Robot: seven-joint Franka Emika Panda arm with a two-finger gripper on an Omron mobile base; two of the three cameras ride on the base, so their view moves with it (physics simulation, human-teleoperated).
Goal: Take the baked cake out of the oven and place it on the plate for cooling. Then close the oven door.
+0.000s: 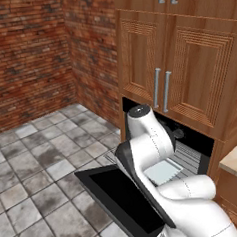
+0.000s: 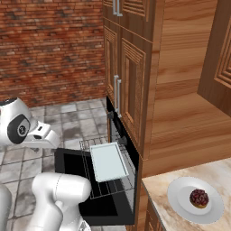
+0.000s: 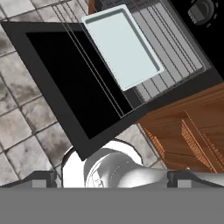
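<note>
The cake (image 2: 199, 198) already sits on the plate (image 2: 180, 204) at lower right, so closing the oven door (image 3: 65, 83) remains. I'd hook under its outer edge and lift steadily. The gripper is open and empty.

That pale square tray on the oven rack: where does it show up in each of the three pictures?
Left base view: tray lower right of centre, partly behind the white arm.
Right base view: tray centre-left, on the pulled-out rack.
Hand view: tray at top centre.
Shared landmark: the open black oven door beside it.
</note>
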